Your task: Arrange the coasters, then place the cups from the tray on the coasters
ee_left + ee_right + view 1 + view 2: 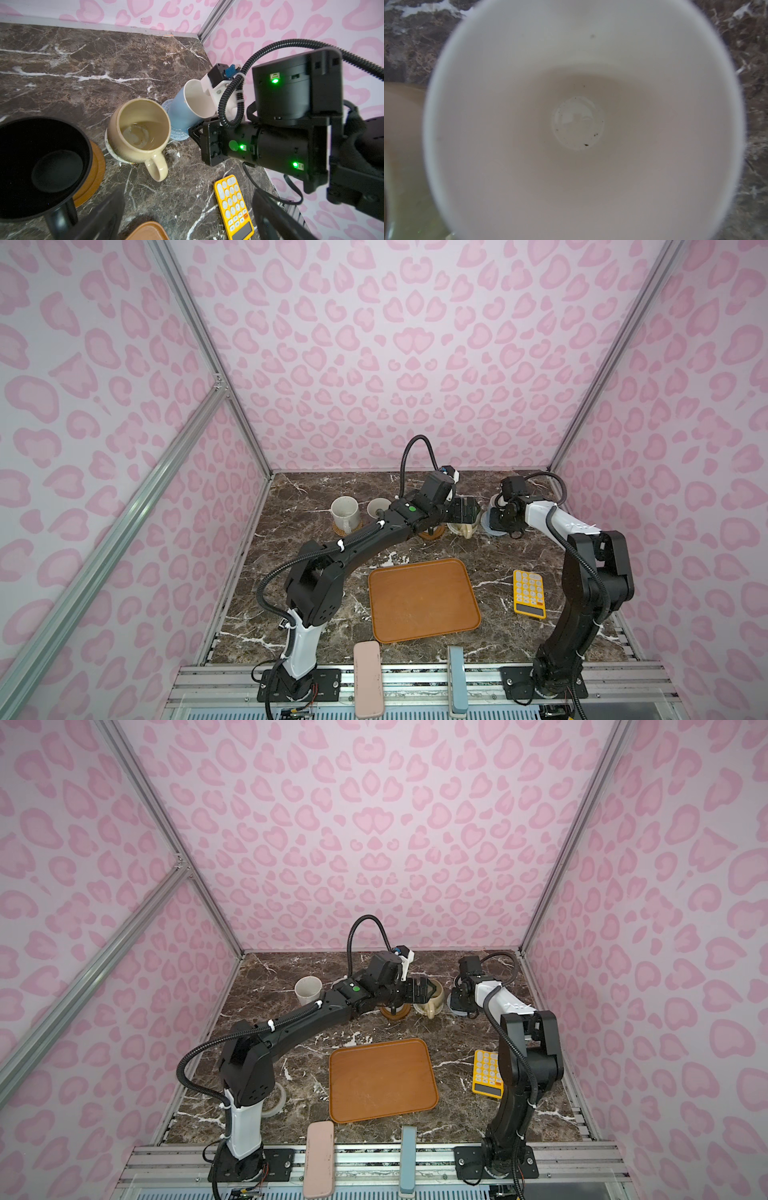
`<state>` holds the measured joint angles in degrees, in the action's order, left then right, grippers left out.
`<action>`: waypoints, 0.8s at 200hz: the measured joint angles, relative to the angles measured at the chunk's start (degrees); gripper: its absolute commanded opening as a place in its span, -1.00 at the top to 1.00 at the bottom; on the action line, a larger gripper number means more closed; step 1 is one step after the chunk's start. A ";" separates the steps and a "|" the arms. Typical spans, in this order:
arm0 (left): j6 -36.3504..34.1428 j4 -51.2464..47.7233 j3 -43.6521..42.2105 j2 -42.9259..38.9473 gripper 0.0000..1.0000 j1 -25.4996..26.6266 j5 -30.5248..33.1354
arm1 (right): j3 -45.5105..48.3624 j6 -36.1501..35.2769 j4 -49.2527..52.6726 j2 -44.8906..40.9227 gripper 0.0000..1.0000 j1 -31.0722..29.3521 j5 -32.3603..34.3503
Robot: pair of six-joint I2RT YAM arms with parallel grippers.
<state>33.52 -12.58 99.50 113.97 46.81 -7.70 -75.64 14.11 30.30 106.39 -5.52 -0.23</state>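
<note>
No levelling is needed: the light blue cup, clamped in the right gripper, stands upright on the grey-blue coaster and is ready to be released (left gripper spread, by the cream cup).

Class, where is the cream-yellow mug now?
In a top view the cream-yellow mug stands far back, right of centre, between the black mug and the light blue mug.
</note>
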 measured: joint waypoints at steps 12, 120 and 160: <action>0.17 0.02 -0.48 -0.24 -0.95 -0.04 0.00 | 0.02 0.00 0.00 0.00 1.00 -0.11 0.48; 0.09 1.07 -8.83 -9.46 -0.94 -0.37 1.95 | -1.60 1.22 2.82 -2.03 0.17 -0.85 2.45; 0.13 3.89 -18.80 -19.85 -0.94 -1.88 5.31 | 1.22 3.13 4.17 -8.83 -0.30 -1.51 4.55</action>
<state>33.65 -8.69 80.71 94.13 44.93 -2.39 -74.41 17.23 34.48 97.56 -7.03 4.32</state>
